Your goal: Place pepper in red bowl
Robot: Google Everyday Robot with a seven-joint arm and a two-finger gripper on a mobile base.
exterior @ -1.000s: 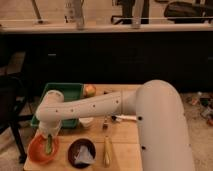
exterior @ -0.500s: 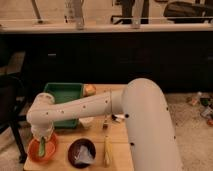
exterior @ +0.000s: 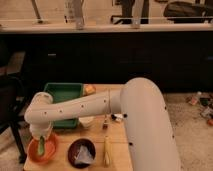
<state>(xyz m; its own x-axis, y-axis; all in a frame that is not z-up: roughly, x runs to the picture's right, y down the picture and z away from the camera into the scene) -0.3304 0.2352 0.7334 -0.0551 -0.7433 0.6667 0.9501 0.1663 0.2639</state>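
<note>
A white robot arm (exterior: 90, 107) reaches left across a wooden table (exterior: 117, 145). Its gripper (exterior: 41, 136) hangs directly over the red bowl (exterior: 35, 151) at the front left corner. The green pepper (exterior: 41, 146) stands inside the bowl, so placement looks nearly finished; only release and withdrawal remain.

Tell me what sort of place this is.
Probably an office kitchenette or lab test area: a long dark counter behind, a small wooden table with a green tray and bowls. The gripper hangs over the red bowl, where the pepper sits.
</note>
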